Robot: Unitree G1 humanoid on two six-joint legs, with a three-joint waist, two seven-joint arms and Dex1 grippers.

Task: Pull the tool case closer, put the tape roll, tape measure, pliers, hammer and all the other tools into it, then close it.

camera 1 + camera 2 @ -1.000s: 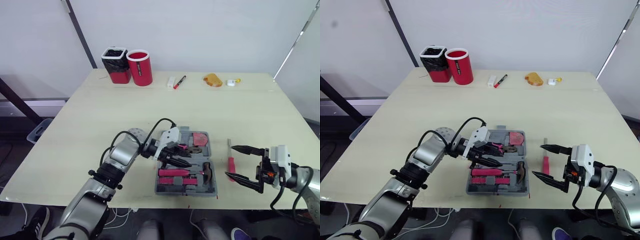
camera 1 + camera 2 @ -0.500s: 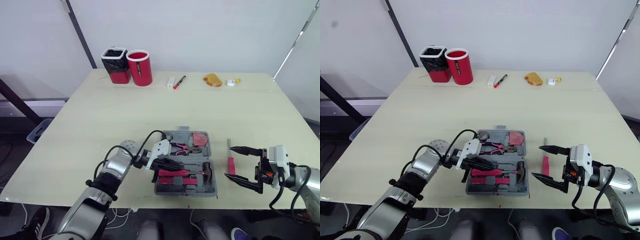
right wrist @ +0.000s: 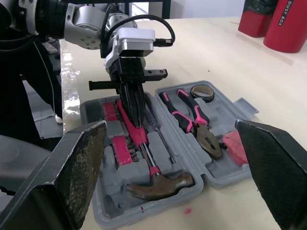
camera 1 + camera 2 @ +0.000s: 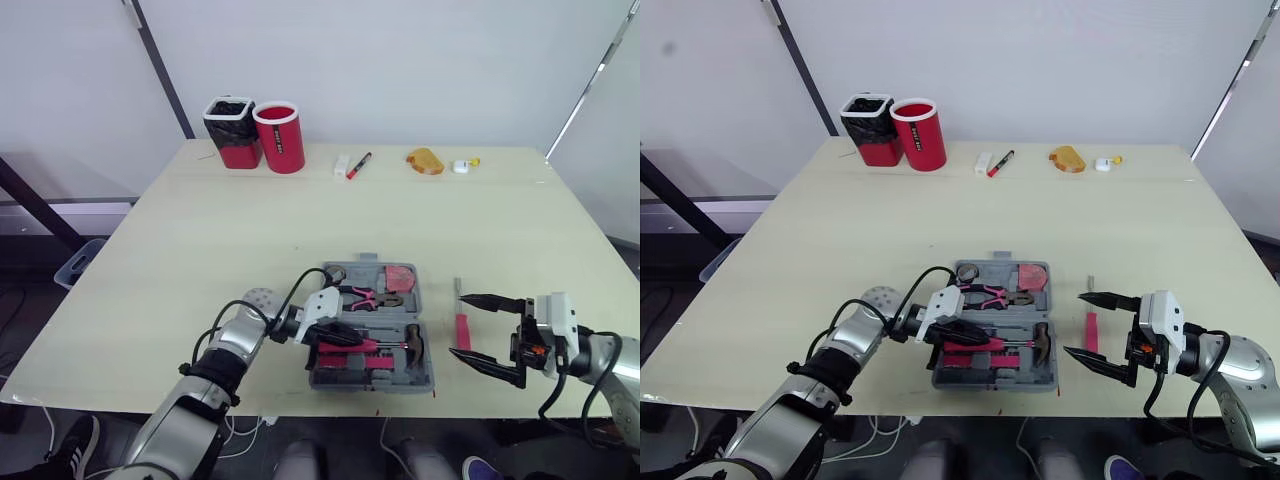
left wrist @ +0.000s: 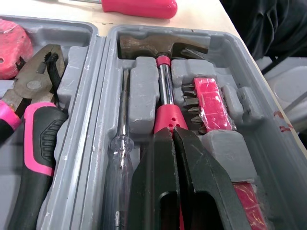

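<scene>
The grey tool case (image 4: 425, 380) lies open near the table's front edge. In it are a pink-handled hammer (image 5: 158, 45), pink-and-black pliers (image 4: 368, 296), a tape roll (image 4: 334, 272), a pink tape measure (image 4: 400, 277), a clear-handled screwdriver (image 5: 122, 158) and a pink bit holder (image 5: 208, 100). My left gripper (image 4: 352, 337) is shut, its tips resting on the hammer's pink handle (image 5: 169, 120). A red screwdriver (image 4: 461, 325) lies on the table just right of the case. My right gripper (image 4: 462, 324) is wide open well above the table, one fingertip on either side of that screwdriver.
At the table's far edge stand a red cup (image 4: 281, 135) and a black-lined bin (image 4: 232, 130), with a marker (image 4: 359, 164), a small white block (image 4: 343, 164), an orange object (image 4: 426, 160) and a small white item (image 4: 462, 165) to their right. The case sits close to the front edge.
My left gripper has come down from over the middle of the case to the hammer handle in the near half. The right gripper has hardly moved.
</scene>
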